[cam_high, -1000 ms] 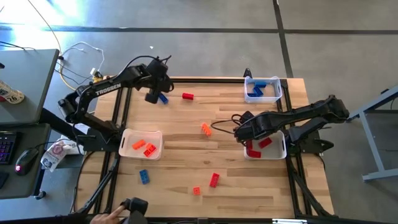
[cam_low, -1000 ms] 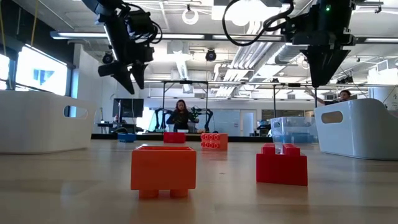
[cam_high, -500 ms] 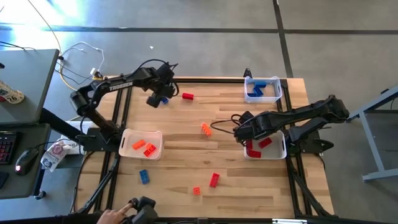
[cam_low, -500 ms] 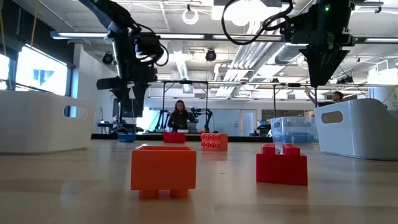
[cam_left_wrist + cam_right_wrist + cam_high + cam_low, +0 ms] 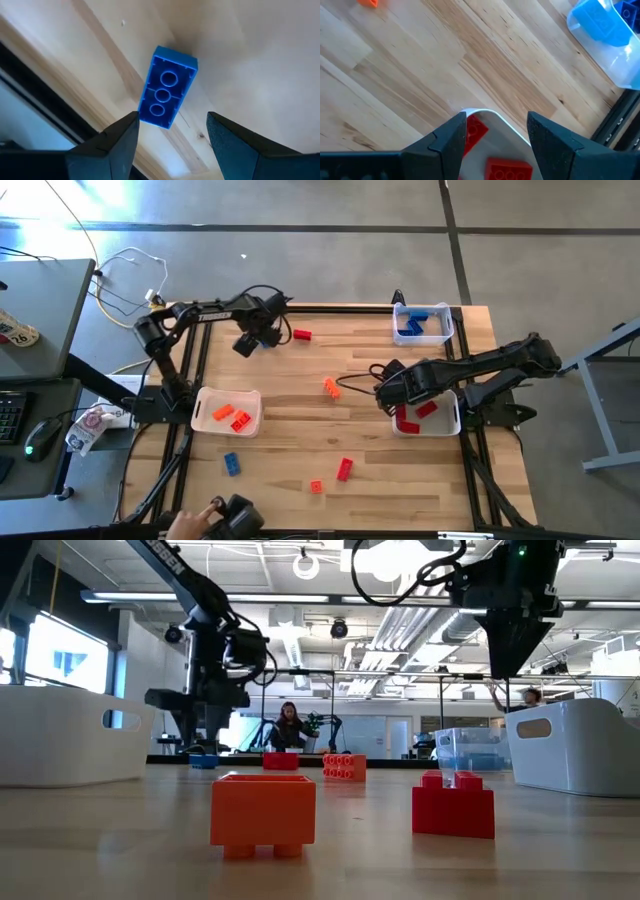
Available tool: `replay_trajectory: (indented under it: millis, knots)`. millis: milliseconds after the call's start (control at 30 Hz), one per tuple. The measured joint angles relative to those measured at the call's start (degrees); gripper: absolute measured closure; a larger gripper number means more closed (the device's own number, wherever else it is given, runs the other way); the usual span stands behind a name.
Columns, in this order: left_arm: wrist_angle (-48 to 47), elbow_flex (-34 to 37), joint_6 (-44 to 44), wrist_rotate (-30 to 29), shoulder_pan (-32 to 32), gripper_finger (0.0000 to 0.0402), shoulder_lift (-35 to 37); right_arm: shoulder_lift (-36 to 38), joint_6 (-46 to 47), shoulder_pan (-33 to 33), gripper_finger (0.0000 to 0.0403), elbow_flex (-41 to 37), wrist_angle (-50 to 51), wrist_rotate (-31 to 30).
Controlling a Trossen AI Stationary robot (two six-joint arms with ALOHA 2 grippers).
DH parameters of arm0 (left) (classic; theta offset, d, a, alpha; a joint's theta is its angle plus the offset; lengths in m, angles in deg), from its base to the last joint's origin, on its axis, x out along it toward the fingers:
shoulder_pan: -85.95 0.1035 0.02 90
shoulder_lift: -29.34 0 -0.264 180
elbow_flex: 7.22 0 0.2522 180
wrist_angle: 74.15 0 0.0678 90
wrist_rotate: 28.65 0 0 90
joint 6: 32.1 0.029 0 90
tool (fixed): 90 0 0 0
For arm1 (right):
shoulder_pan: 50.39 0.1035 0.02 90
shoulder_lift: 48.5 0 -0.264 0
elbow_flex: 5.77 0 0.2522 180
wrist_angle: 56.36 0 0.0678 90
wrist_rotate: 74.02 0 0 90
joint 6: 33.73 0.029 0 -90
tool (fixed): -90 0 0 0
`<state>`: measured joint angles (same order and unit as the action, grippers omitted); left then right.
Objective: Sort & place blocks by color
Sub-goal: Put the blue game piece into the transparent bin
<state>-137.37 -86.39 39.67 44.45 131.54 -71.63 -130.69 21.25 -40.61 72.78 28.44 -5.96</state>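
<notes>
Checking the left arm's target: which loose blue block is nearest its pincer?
The blue block at the table's far left edge, directly under the open left pincer. The other loose blue block lies near the front, beyond the orange tray.

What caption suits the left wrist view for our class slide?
Open left gripper poised over a blue block lying hollow side up on the wooden table.

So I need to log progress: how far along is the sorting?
Done: each tray holds some blocks, orange, red and blue. In hand: the open left gripper hovers over a blue block; the right gripper waits, open, over the red tray. Left: about seven loose blocks on the table.
</notes>
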Motion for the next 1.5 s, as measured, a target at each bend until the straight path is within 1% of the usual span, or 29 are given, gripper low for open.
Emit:
replay_trajectory:
  millis: [100, 233, 500, 733, 1067, 1233, 1400, 1500]
  knots:
    - [0.78, 0.00, -0.02, -1.58, 0.02, 0.0181, -1.48, 0.00, 0.00, 0.00, 0.0208, -0.02, -0.04, 0.00]
    - [2.59, 0.00, -0.04, -1.83, -0.16, 0.0181, -2.11, 0.00, 0.00, 0.00, 0.0208, -0.04, -0.05, 0.00]
    - [3.34, -0.02, 0.86, -6.09, -0.31, 0.0181, -4.84, 0.00, 0.00, 0.00, 0.0208, -0.04, -0.20, 0.00]
    - [7.97, -0.02, -0.07, -6.52, -0.29, 0.0181, -6.07, -0.01, -0.01, 0.00, 0.0208, -0.04, -0.60, 0.05]
    - [8.49, -0.02, -0.49, -6.09, -0.22, 0.0181, -6.20, -0.02, -0.02, 0.00, 0.0208, -0.04, -1.33, 0.94]
    - [8.66, -0.02, -1.95, -6.37, -0.22, 0.0181, -8.20, -0.02, -0.02, 0.00, 0.0208, -0.04, -1.56, 1.16]
    - [8.75, -0.22, -4.07, -8.16, -0.52, 0.0184, -9.50, -0.02, -0.02, 0.00, 0.0208, -0.04, -1.61, 1.93]
    - [8.72, -0.21, -4.17, -10.10, -0.85, 0.0198, -9.62, -0.02, -0.02, 0.01, 0.0208, -0.04, -1.62, 2.57]
